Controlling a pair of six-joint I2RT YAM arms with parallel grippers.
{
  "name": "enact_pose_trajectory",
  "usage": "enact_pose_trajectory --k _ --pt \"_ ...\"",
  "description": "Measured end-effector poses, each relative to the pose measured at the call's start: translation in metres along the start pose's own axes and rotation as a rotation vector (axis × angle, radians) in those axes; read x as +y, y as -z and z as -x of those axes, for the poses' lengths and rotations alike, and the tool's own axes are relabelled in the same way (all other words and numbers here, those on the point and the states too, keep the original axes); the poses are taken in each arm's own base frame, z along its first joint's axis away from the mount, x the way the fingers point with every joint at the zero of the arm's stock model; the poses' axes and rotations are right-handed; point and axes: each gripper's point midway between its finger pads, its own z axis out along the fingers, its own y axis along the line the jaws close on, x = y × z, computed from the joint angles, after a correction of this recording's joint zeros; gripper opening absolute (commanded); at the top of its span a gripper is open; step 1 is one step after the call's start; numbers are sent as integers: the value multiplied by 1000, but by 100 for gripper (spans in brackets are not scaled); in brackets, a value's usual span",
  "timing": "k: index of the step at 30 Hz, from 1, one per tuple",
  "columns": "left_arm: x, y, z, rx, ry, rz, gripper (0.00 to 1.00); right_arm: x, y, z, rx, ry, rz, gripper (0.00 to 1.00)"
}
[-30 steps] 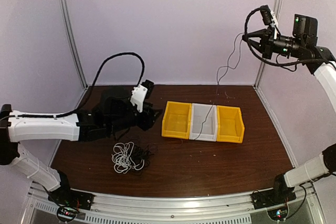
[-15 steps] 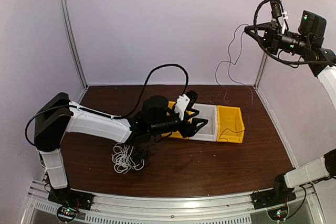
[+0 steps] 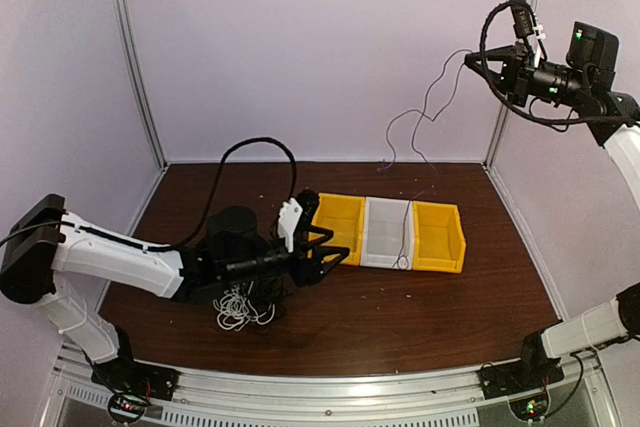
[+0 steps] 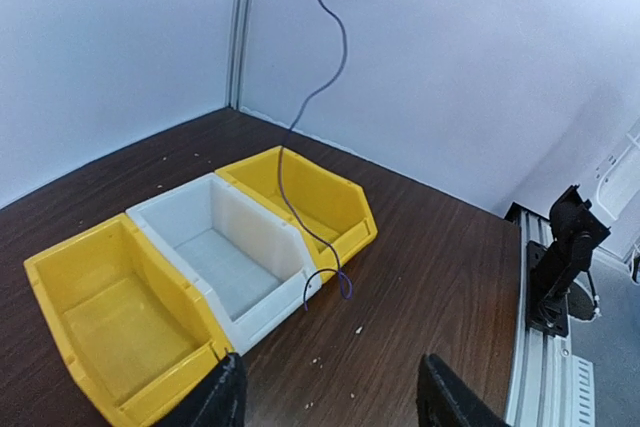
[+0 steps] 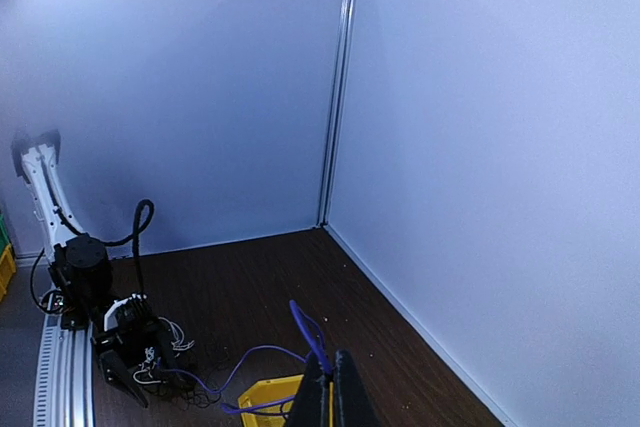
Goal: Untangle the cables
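Observation:
A thin purple cable (image 3: 409,230) hangs from my right gripper (image 3: 470,59), which is raised high at the right and shut on it. The cable's lower end dangles at the front of the white bin (image 3: 388,232). In the right wrist view the fingers (image 5: 333,387) pinch the purple cable (image 5: 308,327). My left gripper (image 3: 320,252) is open and empty, well above the table in front of the left yellow bin. The left wrist view shows its fingertips (image 4: 222,397) apart, the cable (image 4: 344,42) hanging ahead of them. A tangled pile of white and black cables (image 3: 243,302) lies under the left arm.
Three bins stand in a row mid-table: yellow (image 3: 337,227), white, yellow (image 3: 438,237). They also show in the left wrist view (image 4: 230,247). White walls with metal posts (image 3: 135,57) enclose the table. A rail (image 3: 300,392) runs along the near edge.
My left arm has pulled back from over the bins, toward the left and lower. The hanging cable has swung, its end now at the white bin. The right gripper has stayed high.

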Motion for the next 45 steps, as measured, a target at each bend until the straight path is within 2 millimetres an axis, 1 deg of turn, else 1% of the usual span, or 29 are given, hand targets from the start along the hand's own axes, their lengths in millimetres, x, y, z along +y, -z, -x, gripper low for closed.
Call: enact_pose_trajectory --k 3,6,7,9,10,13,15,17,19,21,22,24,26,28,30,33,34,36,38,41,45 --pt "7 41 0 -11 30 55 59 -10 -3 2 6 9 -32 0" --pt "18 70 -1 -9 53 124 60 -23 -7 9 -3 16 -63 0" --pt "22 77 -1 -4 58 154 65 -27 -9 12 -9 15 -69 0" --pt "31 89 3 5 62 216 77 -34 -13 20 -24 22 -75 0" --pt "36 95 5 7 61 250 81 -38 -15 23 -30 22 -79 0" --pt "59 112 17 36 55 404 83 -48 -20 34 -55 31 -85 0" --pt "86 120 36 58 52 516 83 -51 -22 40 -70 34 -86 0" --pt "123 130 64 52 64 633 82 -53 -23 45 -84 36 -86 0" --pt "161 143 87 40 74 735 82 -55 -24 48 -94 38 -87 0" --pt "197 153 103 39 75 828 81 -56 -26 51 -103 44 -85 0" --pt "213 156 108 47 72 864 80 -57 -28 52 -107 46 -83 0" --pt "232 155 109 75 63 898 79 -60 -32 51 -109 48 -82 0" --pt "247 152 104 103 63 900 79 -63 -39 49 -107 47 -81 0" --pt "259 156 90 128 83 887 78 -66 -46 45 -103 46 -80 0" --pt "273 170 72 142 114 893 77 -67 -54 42 -97 49 -77 0" --pt "287 190 52 167 141 919 77 -65 -65 40 -92 58 -67 0" --pt "289 193 48 174 142 924 76 -63 -69 41 -94 65 -61 0" --pt "288 193 49 173 132 917 76 -59 -77 44 -99 77 -48 0" --pt "285 192 55 163 111 908 76 -52 -85 48 -107 96 -32 0" --pt "284 193 62 146 84 909 76 -37 -100 53 -113 121 -3 0" --pt "285 195 62 156 67 918 76 -20 -118 58 -120 156 27 0"
